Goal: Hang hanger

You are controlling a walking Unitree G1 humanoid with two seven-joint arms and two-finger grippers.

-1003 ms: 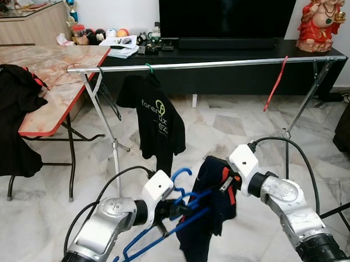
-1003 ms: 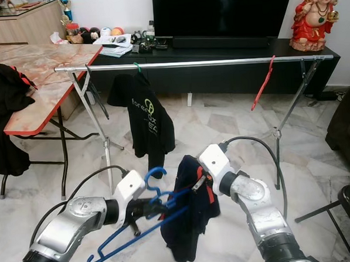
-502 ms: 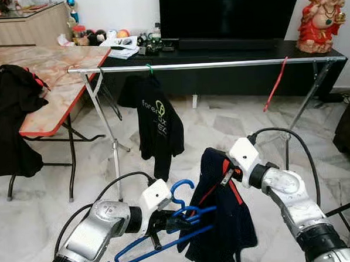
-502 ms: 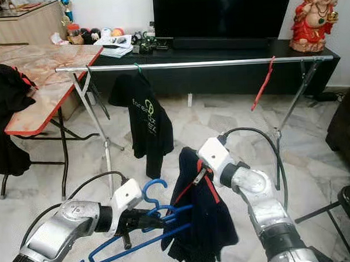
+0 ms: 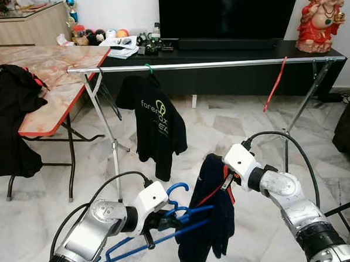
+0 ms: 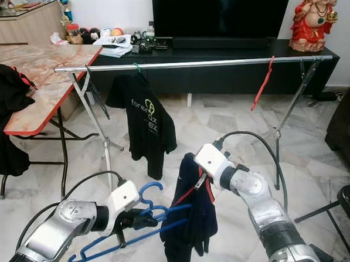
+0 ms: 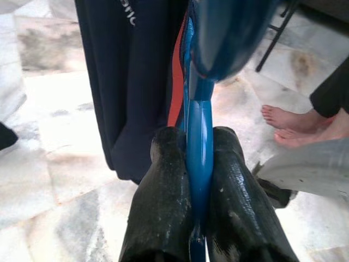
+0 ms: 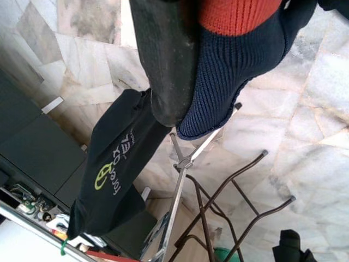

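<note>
Hanger (image 5: 168, 222), blue, low, well below rail (image 5: 207, 64): left end effector (image 5: 159, 221) clamped on it, right end effector (image 5: 226, 176) pinching dark jacket (image 5: 212, 220) collar, prob. to dress it before hanging.

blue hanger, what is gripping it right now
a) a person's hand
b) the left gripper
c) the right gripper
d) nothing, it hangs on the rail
b: the left gripper has its jaws shut on the blue hanger, as the left wrist view shows, while the right gripper holds the dark garment beside it.
</note>
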